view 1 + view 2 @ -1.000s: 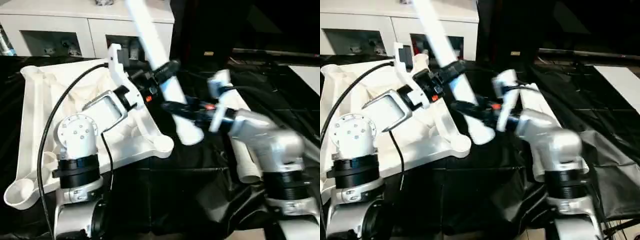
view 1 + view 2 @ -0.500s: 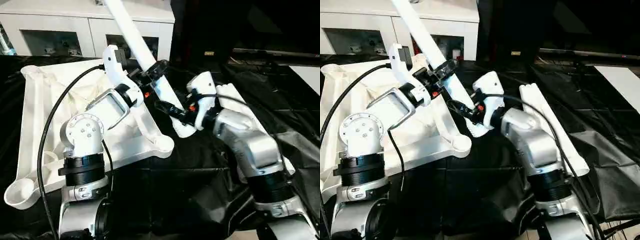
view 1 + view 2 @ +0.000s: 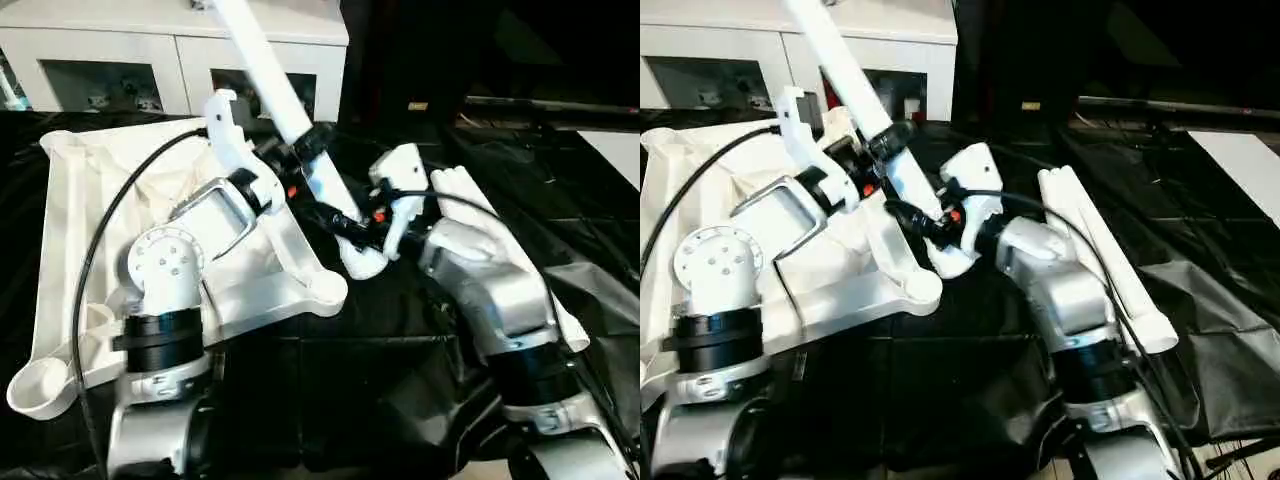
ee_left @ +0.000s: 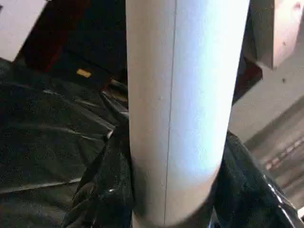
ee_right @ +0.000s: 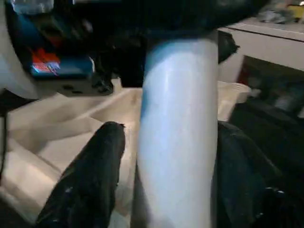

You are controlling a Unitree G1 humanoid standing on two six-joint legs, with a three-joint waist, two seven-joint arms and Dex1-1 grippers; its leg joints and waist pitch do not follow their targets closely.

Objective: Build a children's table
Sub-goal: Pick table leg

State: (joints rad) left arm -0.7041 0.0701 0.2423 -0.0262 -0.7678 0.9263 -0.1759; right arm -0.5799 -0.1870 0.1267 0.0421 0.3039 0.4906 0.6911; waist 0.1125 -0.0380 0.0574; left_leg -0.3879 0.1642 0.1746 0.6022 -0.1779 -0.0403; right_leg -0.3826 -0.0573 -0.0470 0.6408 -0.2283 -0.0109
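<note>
Left gripper (image 3: 312, 143) fingers clamp the stiff, light, slick tube leg (image 3: 275, 80) mid-shaft; right gripper (image 3: 345, 222) fingers straddle its near end, apart.

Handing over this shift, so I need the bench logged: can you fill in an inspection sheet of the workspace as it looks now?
Surface: black sheeting, wrinkled, covers the work area.
Job's things: table top lies ribbed side up with its corner sockets open; one tube leg is held slanted above it; spare legs lie on the sheeting by the right arm.
Clutter: nothing seen.
Grippers: left gripper is clamped round the slanted leg; right gripper has its fingers either side of the leg's lower end, grip unclear.
Cables: black cable loops over the table top along the left arm.
Surroundings: white cabinet with glass doors stands behind.
</note>
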